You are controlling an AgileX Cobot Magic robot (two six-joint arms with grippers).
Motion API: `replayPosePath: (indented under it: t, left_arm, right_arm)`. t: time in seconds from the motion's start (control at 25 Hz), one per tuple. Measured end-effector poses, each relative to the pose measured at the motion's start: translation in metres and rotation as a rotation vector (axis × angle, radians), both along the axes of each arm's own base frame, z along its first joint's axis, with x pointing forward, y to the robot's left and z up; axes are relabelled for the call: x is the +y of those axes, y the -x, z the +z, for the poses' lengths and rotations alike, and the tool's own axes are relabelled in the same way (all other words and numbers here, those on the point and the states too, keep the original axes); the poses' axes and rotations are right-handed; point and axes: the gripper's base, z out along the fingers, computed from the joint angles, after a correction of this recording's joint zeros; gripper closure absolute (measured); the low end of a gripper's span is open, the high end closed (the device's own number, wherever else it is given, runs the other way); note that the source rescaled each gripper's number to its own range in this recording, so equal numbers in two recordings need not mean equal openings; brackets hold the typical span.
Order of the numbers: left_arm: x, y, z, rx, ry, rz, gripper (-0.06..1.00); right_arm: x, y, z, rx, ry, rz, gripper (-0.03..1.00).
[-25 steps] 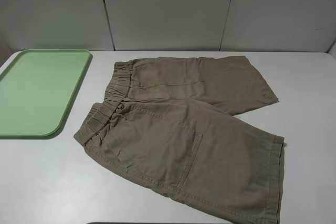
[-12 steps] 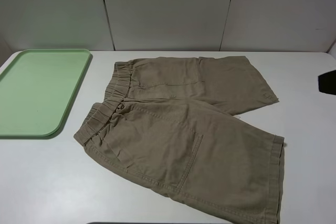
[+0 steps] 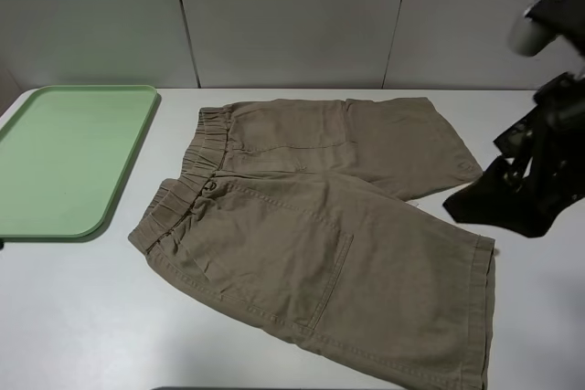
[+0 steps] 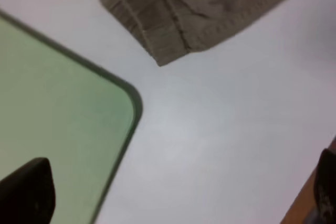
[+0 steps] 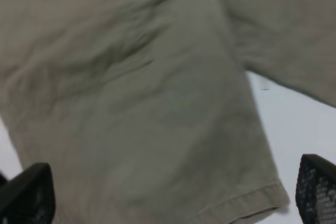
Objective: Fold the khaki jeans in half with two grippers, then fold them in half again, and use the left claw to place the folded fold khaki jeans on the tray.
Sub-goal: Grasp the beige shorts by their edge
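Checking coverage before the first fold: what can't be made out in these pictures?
1. Exterior high: the right gripper is a blurred black shape; its jaws cannot be read there.
2. Exterior high: the left side of the tray and the near hem corner of the khaki jeans are cut by frame edges.
3. The left gripper is outside the exterior high view; the left wrist view shows only its fingertips.

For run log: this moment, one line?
khaki cotton shorts: unfolded, flat; mint-green plastic tray: left of shorts; right gripper: open over leg hem; left gripper: open by tray corner

Khaki jeans [image 3: 311, 226] spread flat, unfolded, elastic waistband toward the pale green tray [image 3: 64, 162] nearby.
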Motion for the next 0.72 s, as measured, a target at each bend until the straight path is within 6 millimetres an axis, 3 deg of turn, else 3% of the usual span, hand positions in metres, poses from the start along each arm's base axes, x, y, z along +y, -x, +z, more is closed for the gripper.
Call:
replayPosePath:
  t: [0.36,0.72]
  left_arm:
    - [-0.034,-0.022,-0.034,0.166,-0.189,-0.222,-0.04]
    - [-0.078,-0.057,-0.094,0.278,-0.294,-0.41,-0.04]
  right_arm:
    - [0.05,0.011,-0.031,0.089,0.139,0.279,-0.03]
    - [0.059,0.01,-0.046,0.099,0.145,0.301,-0.03]
